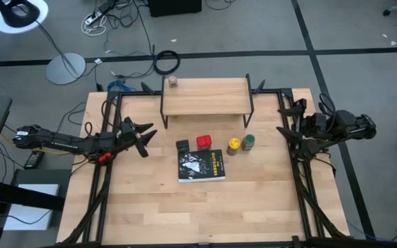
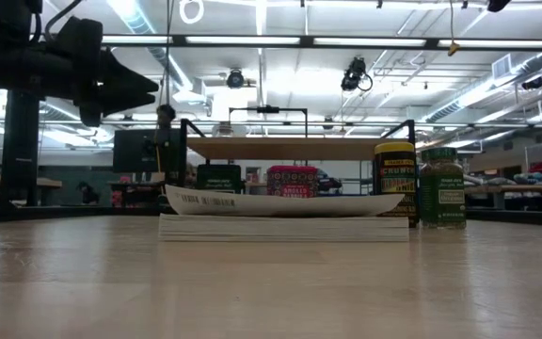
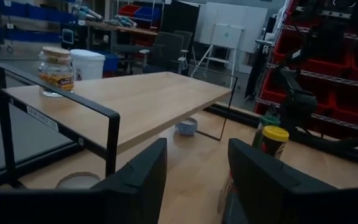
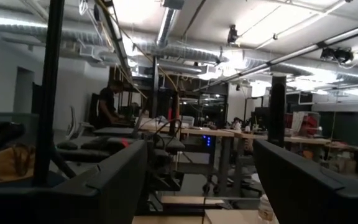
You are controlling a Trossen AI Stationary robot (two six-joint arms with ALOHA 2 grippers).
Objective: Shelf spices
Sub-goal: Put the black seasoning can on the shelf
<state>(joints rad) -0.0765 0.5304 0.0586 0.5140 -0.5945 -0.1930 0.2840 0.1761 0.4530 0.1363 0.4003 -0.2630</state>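
**Asker:** Wooden counter (image 1: 136, 207) seen from above — where are the spices?

**Describer:** One pale little jar (image 1: 173, 81) stands on the shelf (image 1: 205, 96), at its far left corner. The shelf is a light-wood plank on thin black legs near the counter's far edge. Four other containers stand on the counter in a row in front of it: a dark green-black tin (image 1: 182, 146), a red tin (image 1: 204, 142) just beside it, then a yellow-topped jar (image 1: 233, 145) and a green-topped jar (image 1: 248, 142), close together.

**Asker:** Anything else among them?

**Describer:** A flat black book (image 1: 201, 166) lies just in front of the tins. In the low view the tins show behind it, and the two jars stand at its right end.

**Asker:** And the arms?

**Describer:** The left gripper (image 1: 145, 136) is above the counter's left side, pointing towards the tins, apart from them, holding nothing. Its wrist view shows the jaws apart, with the shelf and pale jar ahead. The right gripper (image 1: 282, 131) is at the counter's right edge, near the green-topped jar but not touching; its jaws stand wide apart, empty.

**Asker:** And beyond the counter?

**Describer:** Grey floor with cables and a lamp (image 1: 21, 15).
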